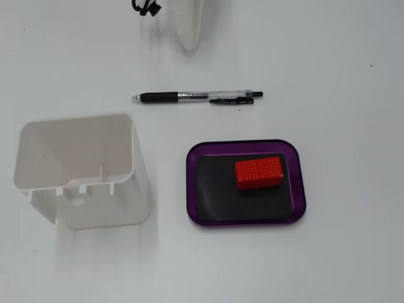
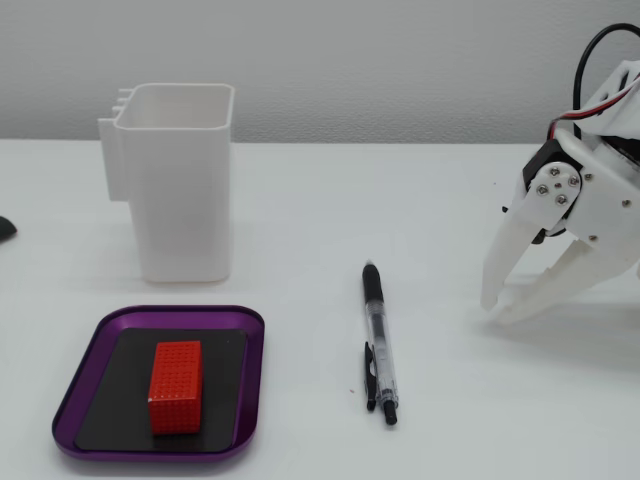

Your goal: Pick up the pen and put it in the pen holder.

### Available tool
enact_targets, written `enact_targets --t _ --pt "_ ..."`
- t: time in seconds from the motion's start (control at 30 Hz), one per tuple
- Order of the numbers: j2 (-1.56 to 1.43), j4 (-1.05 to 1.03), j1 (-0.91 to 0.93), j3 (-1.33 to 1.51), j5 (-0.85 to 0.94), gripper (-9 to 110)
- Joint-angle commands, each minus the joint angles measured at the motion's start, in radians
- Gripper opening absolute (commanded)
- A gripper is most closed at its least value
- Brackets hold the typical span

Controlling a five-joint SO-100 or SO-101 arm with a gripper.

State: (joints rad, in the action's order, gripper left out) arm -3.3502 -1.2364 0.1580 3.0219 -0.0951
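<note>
From above, the pen [image 1: 197, 97] lies flat on the white counter [image 1: 341, 57], apart from the upright pen holder [image 1: 136, 183] and a purple tray [image 1: 299, 189] bearing a red block [image 1: 259, 173]. Side on, the gripper [image 2: 493, 303] hovers beside the pen [image 2: 379, 340], jaws closed and empty; a shallow pinch could roll the slim barrel away.

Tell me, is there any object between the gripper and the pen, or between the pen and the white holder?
Nothing visible blocks either path. The gripper hangs closed beside the pen with bare table between them. The pen holder stands upright beyond more bare table. The purple tray with the red block lies off to the side.
</note>
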Motion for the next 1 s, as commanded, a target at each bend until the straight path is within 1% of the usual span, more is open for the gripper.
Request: enact_targets --t 0.0,0.63,0.8,0.87,0.97 --pt "-0.072 -0.002 -0.011 0.008 0.003 0" --pt "-0.072 0.0 0.003 -0.006 0.005 0" --pt "-0.049 0.044 0.006 -0.153 0.014 0" --pt "-0.02 0.069 0.006 -0.213 0.078 1" --pt "0.074 0.097 0.006 -0.299 0.244 3"
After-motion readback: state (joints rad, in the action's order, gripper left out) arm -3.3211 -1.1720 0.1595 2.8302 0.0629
